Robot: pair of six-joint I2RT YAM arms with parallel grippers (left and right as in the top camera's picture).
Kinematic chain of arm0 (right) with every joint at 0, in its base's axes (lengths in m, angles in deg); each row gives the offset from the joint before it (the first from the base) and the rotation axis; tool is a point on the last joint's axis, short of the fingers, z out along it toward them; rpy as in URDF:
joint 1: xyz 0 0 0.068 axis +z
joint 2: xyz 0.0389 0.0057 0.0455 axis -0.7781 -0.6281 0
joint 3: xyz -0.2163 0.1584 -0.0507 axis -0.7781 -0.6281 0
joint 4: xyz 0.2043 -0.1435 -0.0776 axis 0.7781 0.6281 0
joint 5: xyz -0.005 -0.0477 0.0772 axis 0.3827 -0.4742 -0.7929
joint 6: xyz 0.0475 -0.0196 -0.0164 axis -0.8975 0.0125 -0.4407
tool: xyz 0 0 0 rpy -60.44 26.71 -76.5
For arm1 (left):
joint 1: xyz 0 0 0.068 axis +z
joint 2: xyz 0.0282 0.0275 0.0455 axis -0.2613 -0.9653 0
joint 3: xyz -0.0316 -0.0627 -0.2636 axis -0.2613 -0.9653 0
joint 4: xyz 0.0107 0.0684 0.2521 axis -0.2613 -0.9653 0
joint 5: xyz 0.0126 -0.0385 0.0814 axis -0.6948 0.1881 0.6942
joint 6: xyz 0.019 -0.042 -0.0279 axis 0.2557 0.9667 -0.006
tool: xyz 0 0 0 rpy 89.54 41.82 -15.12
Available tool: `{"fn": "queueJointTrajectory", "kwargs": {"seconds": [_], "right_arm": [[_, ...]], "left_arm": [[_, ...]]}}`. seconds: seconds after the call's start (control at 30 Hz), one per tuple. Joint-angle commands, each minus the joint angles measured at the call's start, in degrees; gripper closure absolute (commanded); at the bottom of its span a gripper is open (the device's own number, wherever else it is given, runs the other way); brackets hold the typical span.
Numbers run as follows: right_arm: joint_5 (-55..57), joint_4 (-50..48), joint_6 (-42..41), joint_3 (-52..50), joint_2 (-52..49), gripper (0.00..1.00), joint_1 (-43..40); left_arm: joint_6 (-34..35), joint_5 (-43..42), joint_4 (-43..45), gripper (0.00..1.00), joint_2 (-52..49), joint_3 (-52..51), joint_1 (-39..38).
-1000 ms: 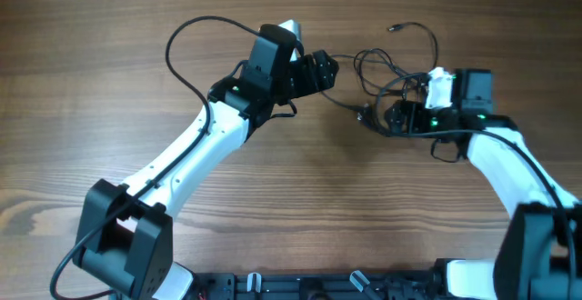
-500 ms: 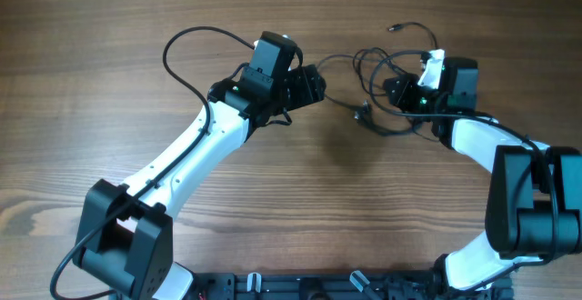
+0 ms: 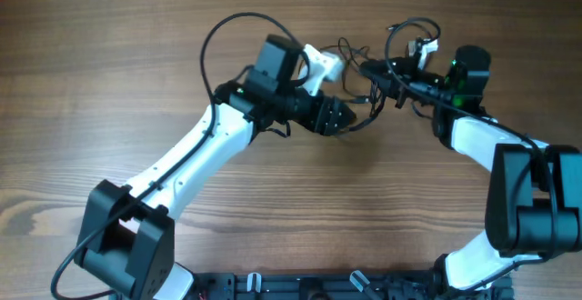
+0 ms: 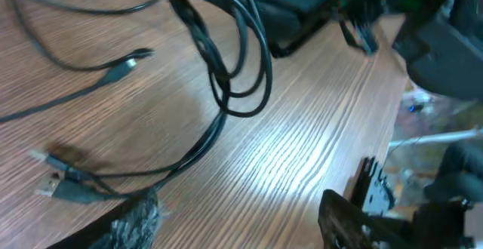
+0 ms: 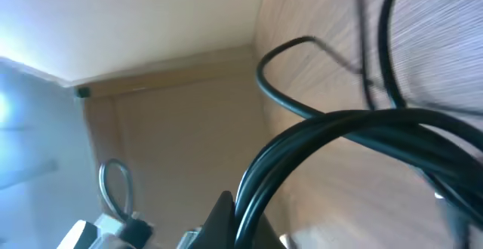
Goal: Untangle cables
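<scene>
Left jaws parted wide, gripping nothing. Held well above the worktop [image 3: 109, 55] near its middle, at the end of the left arm [image 3: 209, 145], pointing right and just left of the cables [image 3: 375, 98]. In the left wrist view, one finger [image 4: 136, 220] with a rough grey pad on one side and a dark part on the other, with bare wood between them.

Right jaws closed on the cables, far and right of centre, at the end of the right arm [image 3: 473, 136], reaching left. In the right wrist view, several black strands of the cables [image 5: 339, 124] bunched together and running down to a dark fingertip, with wood grain on one side and wall and ceiling on the other. Hard to tell how many strands sit in the grip.

Cables tangled in loose loops between the two arms, toward the far side of the worktop. The right arm's own lead arching on the far side above the right jaws. One strand of the cables sagging down toward the left jaws.

From the left wrist, a tight bundle of dark cords [image 4: 223, 90] curling into a few loops, then trailing away to a flat plug [image 4: 54, 185] lying on the wood just beside the grey-padded finger. Farther off, a small plug [image 4: 132, 59] with a pale tip, blurred.
</scene>
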Motion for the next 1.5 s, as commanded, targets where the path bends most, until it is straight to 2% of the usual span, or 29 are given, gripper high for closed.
{"fn": "queueJointTrajectory", "kwargs": {"seconds": [0.0,0.03,0.07,0.17,0.23,0.47,0.53,0.57,0.63,0.67,0.7,0.73,0.8,0.87,0.97,1.0,1.03,1.07,1.13,1.17,1.2,1.23,1.3,1.4,1.47], "right_arm": [[-4.39,-4.09,-10.73,0.63,-0.52,0.96,0.22],[-4.39,-4.31,-11.61,0.63,-0.52,0.96,0.26],[-4.37,-4.31,-11.98,0.63,-0.52,0.96,0.31],[-4.85,-4.31,-12.0,0.63,-0.52,0.96,0.28],[-4.85,-4.31,-12.57,0.63,-0.52,0.96,0.28],[-5.46,-4.79,-13.88,0.63,-0.52,0.96,0.28],[-5.44,-4.79,-13.92,0.63,-0.52,0.96,0.28],[-5.44,-4.79,-13.94,0.63,-0.52,0.96,0.28],[-5.44,-4.79,-14.88,0.63,-0.52,0.96,0.28],[-5.42,-4.94,-14.93,0.63,-0.52,0.96,0.28],[-5.44,-4.94,-14.93,0.63,-0.52,0.96,0.28],[-5.44,-4.94,-14.97,0.63,-0.52,0.96,0.28],[-5.46,-4.94,-15.21,0.63,-0.52,0.96,0.28],[-5.51,-4.94,-15.45,0.63,-0.52,0.96,0.28],[-5.64,-4.94,-16.44,0.63,-0.52,0.96,0.28],[-5.53,-4.94,-16.31,0.63,-0.52,0.96,0.28],[-4.87,-4.94,-16.22,0.63,-0.52,0.94,0.28],[-2.71,-4.94,-14.4,0.63,-0.52,0.83,0.26],[3.67,-4.92,-3.39,0.63,-0.57,0.72,-0.04],[5.95,-4.94,1.95,0.63,-0.57,0.61,-0.17],[8.57,-4.92,5.79,0.63,-0.57,0.46,-0.33],[11.89,-4.87,9.51,0.63,-0.57,0.23,-0.66],[15.52,-4.76,18.1,0.63,-0.57,0.0,-1.95],[11.85,0.79,30.77,0.61,-0.57,0.0,-4.42],[0.2,9.84,40.04,0.26,-0.57,0.0,-3.52]], "left_arm": [[-3.82,6.95,2.54,0.31,0.83,0.11,-4.24],[-3.58,9.03,4.09,0.28,0.83,0.11,-5.38],[-2.08,13.0,5.84,0.2,0.83,0.11,-6.75],[6.25,28.09,9.35,0.24,0.81,0.11,-10.08],[6.93,28.41,11.1,0.32,0.68,0.11,-11.37],[13.05,28.33,16.44,0.41,-4.22,0.11,-12.72],[13.14,28.35,17.88,0.51,-4.66,0.11,-13.29],[13.14,28.35,18.12,0.59,-4.7,0.11,-13.35],[13.14,28.39,18.34,0.65,-4.74,0.11,-13.35],[13.14,28.37,18.97,0.71,-4.74,0.11,-13.35],[13.14,28.37,19.61,0.82,-4.74,0.11,-13.35],[13.14,28.37,20.15,0.87,-4.74,0.11,-13.35],[13.14,28.37,20.55,0.88,-4.76,0.11,-13.35],[13.14,28.37,20.81,0.94,-5.11,0.11,-13.35],[13.18,28.37,21.7,0.85,-6.58,0.11,-13.35],[13.18,28.37,21.75,0.95,-6.82,0.11,-13.35],[13.18,28.37,21.68,0.96,-6.82,0.11,-13.35],[13.18,28.37,21.68,0.96,-6.58,0.13,-13.18],[14.49,28.33,19.52,0.96,-4.42,0.13,-11.56],[14.67,28.11,17.33,0.96,-2.84,0.13,-10.19],[14.69,27.87,15.3,0.96,-1.42,0.13,-8.87],[14.69,27.04,12.92,0.96,0.33,0.13,-7.04],[15.02,23.82,10.64,0.96,3.02,0.13,-3.17],[25.97,23.61,11.39,0.96,4.28,0.13,2.82],[37.0,23.63,12.63,0.96,4.26,0.13,5.66]]}}
